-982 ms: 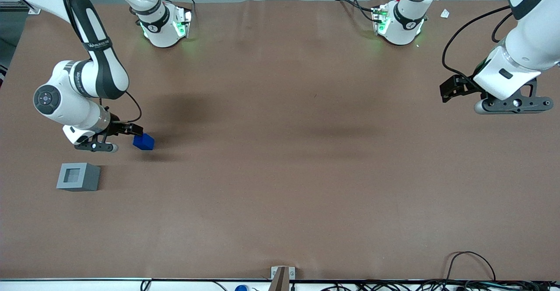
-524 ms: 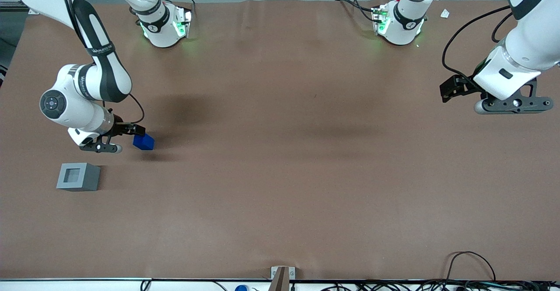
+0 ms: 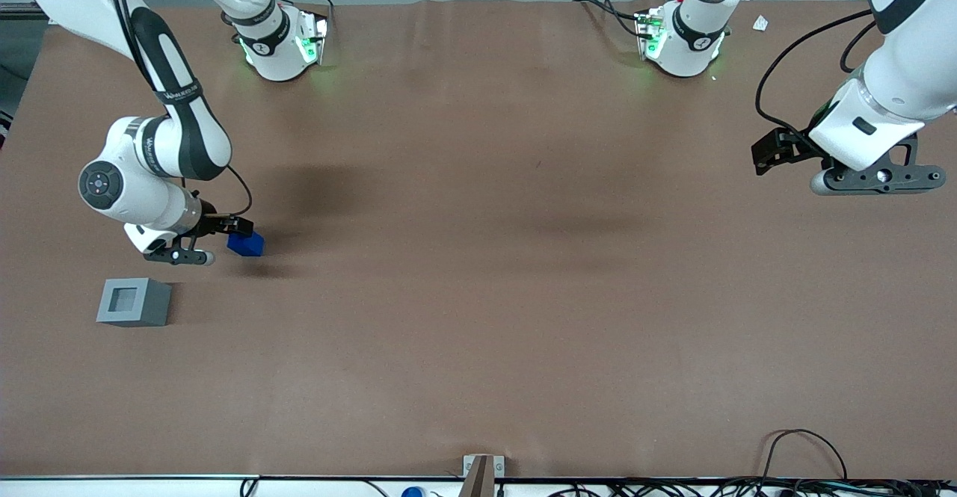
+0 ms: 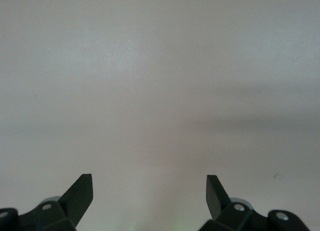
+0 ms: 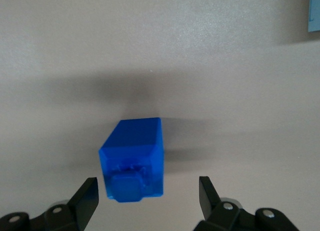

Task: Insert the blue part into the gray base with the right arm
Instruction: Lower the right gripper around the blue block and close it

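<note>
Across the last second, steady travel by the right arm along the brown table toward the parked arm's end, its round dark-capped joint shifted noticeably that way while the wrist dropped a touch. Carried along with it, the gripper, now drawn in right over the blue part, though a second ago the two already overlapped in the front view. No movement from the blue part itself: resting on the table, stub end turned toward the wrist camera, nearer the parked arm's end than the gray base and a little farther from the front camera. Gray base likewise unmoved, recess facing up, standing apart from everything else. In the wrist view, fingers spread wide with the blue part between them, clear table visible on either side, so nothing gripped yet. Judged from this: approach nearly complete, with closing on the block, lifting and carrying it over the recess all yet to be done.
</note>
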Tool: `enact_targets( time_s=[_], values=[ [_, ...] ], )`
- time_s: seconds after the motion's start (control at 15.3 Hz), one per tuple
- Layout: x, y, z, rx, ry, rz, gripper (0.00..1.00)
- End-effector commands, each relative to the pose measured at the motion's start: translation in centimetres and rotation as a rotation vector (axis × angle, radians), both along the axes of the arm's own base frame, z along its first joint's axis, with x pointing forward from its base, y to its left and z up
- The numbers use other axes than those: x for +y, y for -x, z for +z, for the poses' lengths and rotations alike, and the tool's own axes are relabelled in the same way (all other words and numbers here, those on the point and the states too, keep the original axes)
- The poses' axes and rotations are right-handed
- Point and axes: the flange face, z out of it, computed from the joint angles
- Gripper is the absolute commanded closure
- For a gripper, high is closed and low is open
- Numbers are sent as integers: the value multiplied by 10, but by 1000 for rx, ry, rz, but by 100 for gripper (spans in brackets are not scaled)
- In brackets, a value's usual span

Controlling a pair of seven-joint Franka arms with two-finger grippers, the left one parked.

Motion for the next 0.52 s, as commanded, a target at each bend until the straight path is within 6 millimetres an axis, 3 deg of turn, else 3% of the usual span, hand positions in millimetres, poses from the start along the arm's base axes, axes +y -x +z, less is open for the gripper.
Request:
enact_targets(
  time_s=[0.0, 0.46],
  values=[
    [11, -4, 2, -7, -2, -23, 11],
    [6, -5, -14, 16, 1, -23, 25]
  ],
)
